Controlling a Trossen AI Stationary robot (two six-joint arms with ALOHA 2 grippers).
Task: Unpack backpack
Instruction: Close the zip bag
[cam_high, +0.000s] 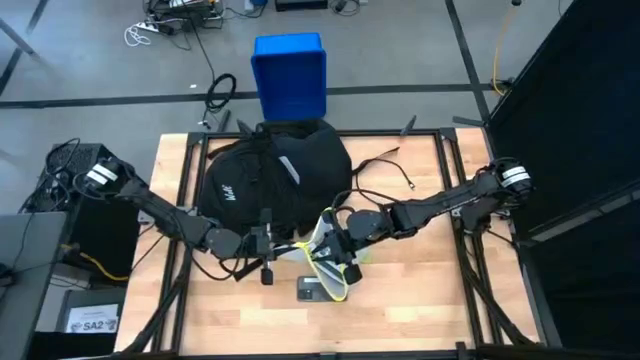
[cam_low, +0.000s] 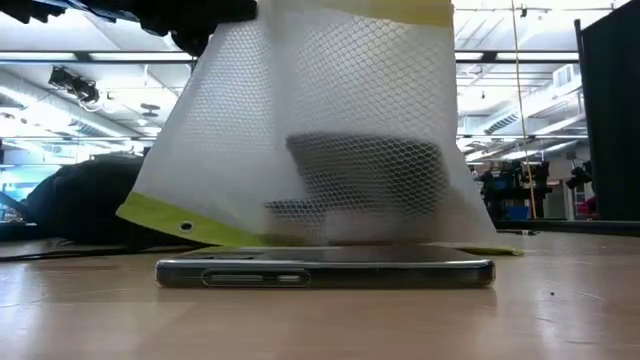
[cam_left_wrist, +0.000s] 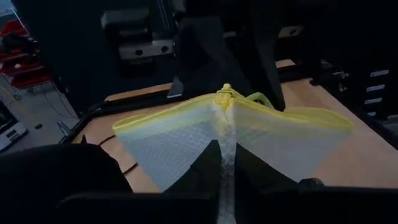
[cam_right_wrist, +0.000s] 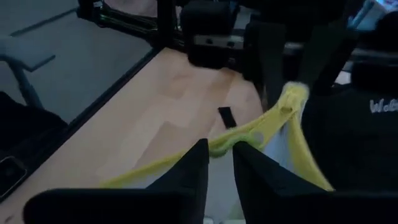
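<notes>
The black backpack (cam_high: 275, 170) lies on the far middle of the wooden table. In front of it, a white mesh pouch (cam_high: 328, 258) with yellow trim hangs between my two grippers, with something dark inside (cam_low: 365, 165). My left gripper (cam_high: 266, 246) is shut on its left side. My right gripper (cam_high: 342, 240) is partly open at its yellow top edge. A phone (cam_low: 325, 270) lies flat on the table under the pouch's near side. My left gripper pinches a fold of the pouch's white mesh wall (cam_left_wrist: 225, 177) between its two fingers, coming roughly level from the table's left. The pouch spreads out to both sides of the fingers. My right gripper holds its two fingers apart at the pouch's yellow zip edge (cam_right_wrist: 239, 142), beside a small green loop, coming from the table's right. The pouch hangs below this edge. Its lower edge (cam_low: 200, 232) reaches down to about the phone's level.
A blue plastic box (cam_high: 290, 75) stands on the floor beyond the table's far edge. The backpack's straps (cam_high: 385, 165) trail toward the table's right. Dark rails (cam_high: 452, 170) border the table. Bare wood lies at the near right (cam_high: 420, 300).
</notes>
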